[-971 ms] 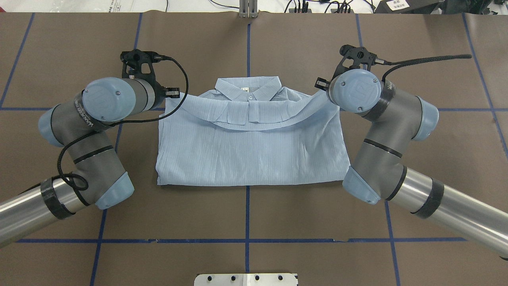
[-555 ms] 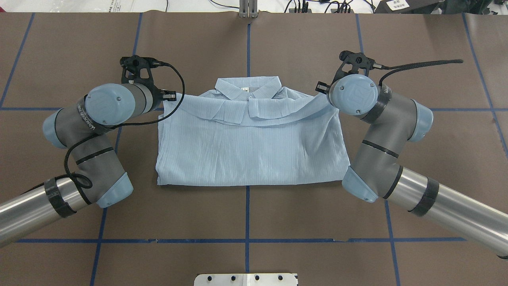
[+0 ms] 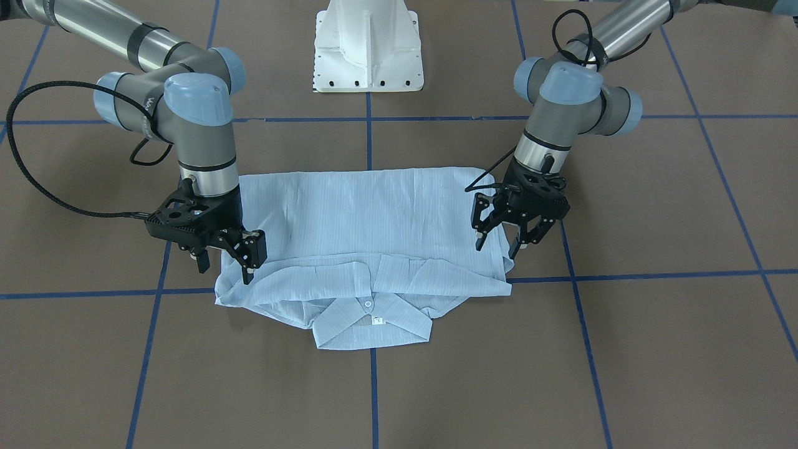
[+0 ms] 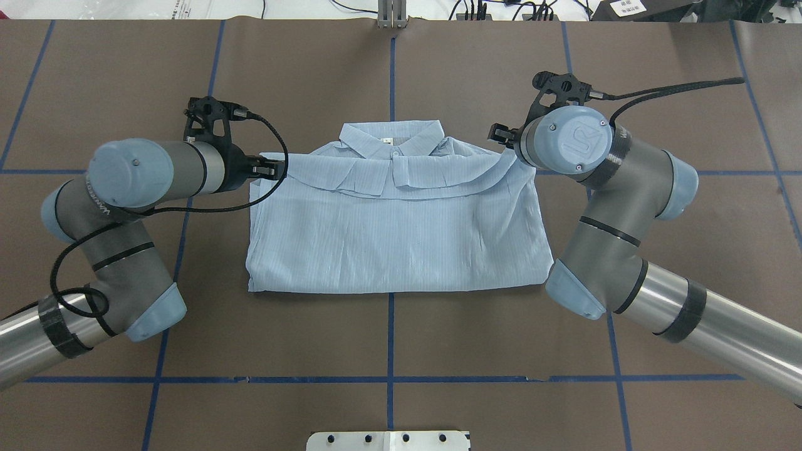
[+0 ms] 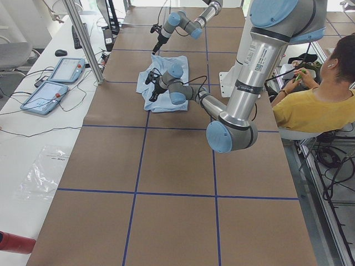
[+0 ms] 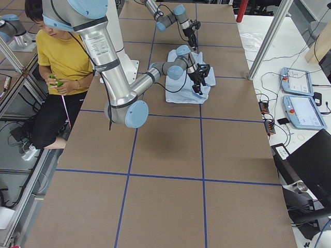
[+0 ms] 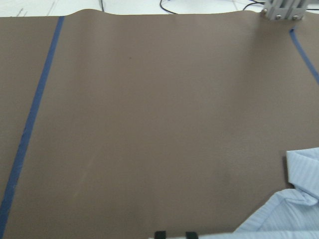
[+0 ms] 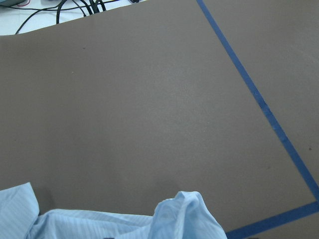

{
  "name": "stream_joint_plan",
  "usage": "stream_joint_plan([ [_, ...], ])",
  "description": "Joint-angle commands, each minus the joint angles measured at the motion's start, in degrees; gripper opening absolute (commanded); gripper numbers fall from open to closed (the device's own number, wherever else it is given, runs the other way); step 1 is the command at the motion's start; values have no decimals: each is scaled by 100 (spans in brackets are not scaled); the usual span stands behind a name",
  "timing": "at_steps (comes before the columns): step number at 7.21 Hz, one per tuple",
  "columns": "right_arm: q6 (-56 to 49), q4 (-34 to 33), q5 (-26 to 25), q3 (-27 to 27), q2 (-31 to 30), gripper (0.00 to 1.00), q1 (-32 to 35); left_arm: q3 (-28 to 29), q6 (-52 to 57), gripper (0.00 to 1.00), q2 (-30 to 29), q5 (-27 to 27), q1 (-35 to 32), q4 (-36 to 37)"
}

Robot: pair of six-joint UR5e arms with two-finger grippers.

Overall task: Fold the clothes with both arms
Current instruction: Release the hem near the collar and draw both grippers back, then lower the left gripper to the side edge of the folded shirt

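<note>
The pale blue shirt (image 3: 374, 218) lies folded on the brown table, collar (image 3: 372, 324) on the side away from the robot, with the folded-over edge lying just behind the collar. In the overhead view the shirt (image 4: 395, 232) is a flat rectangle. My left gripper (image 3: 497, 244) hovers open over the shirt's shoulder corner and holds nothing. My right gripper (image 3: 224, 267) is open at the opposite corner, one fingertip (image 3: 248, 274) at the cloth edge. In the overhead view they are the left gripper (image 4: 274, 168) and the right gripper (image 4: 501, 134). The wrist views show only shirt edges (image 7: 294, 219) (image 8: 124, 224).
The white pedestal base (image 3: 368, 47) stands behind the shirt. Blue tape lines (image 4: 391, 379) grid the brown table cover. A seated person in yellow (image 5: 310, 100) and two tablet pendants (image 5: 55, 83) are beside the table.
The folded edge that hung sagging between the two grippers now lies flat on the shirt by the collar. Both grippers have let go of it. The left arm's elbow swung outward.
</note>
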Motion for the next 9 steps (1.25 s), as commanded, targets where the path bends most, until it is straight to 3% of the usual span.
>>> stream_joint_plan([
  [1, -111, 29, 102, 298, -223, 100, 14, -779, 6, 100, 893, -256, 203, -169],
  [3, -111, 29, 93, 299, -214, 100, 5, -1186, -639, 100, 1381, -63, 782, -151],
  [4, -111, 29, 93, 299, -223, 100, 5, -1117, -957, 100, 1364, 382, 1142, -151],
  [5, -111, 29, 93, 299, -223, 100, 5, -1073, -1030, 93, 1329, 534, 1320, -151],
  [6, -111, 29, 84, 290, -223, 100, 5, -1012, -1022, 75, 1311, 527, 1356, -160],
  [9, -102, 29, 84, 290, -214, 100, -12, -871, -1022, 59, 1162, 536, 1602, -160],
])
